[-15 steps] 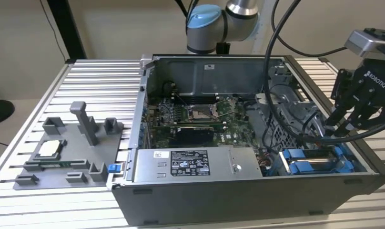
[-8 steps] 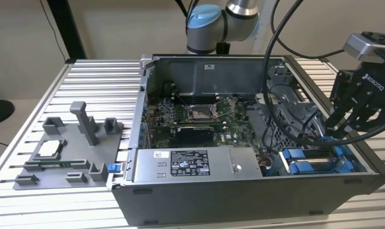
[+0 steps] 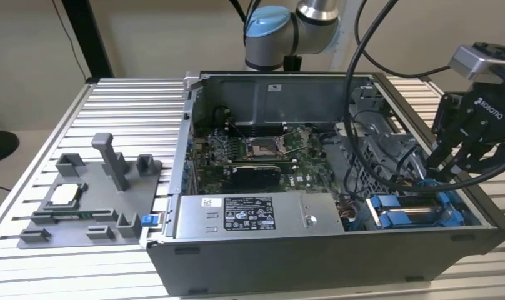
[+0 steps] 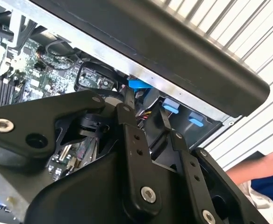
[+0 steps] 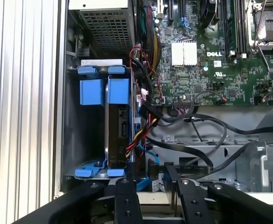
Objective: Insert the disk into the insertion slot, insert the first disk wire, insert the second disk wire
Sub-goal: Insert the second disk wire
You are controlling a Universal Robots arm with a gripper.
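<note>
Our gripper (image 3: 451, 167) hangs at the corner of the case (image 3: 319, 262), the disk (image 5: 117, 126) seated in the insertion slot (image 5: 75, 135) just ahead of the jaws, its long axis running away from them; they pinch nothing

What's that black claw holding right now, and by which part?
Nothing. The gripper hangs over the insertion slot, where the disk sits, and a blue plug lies at its tip, but it is not clamped.
</note>
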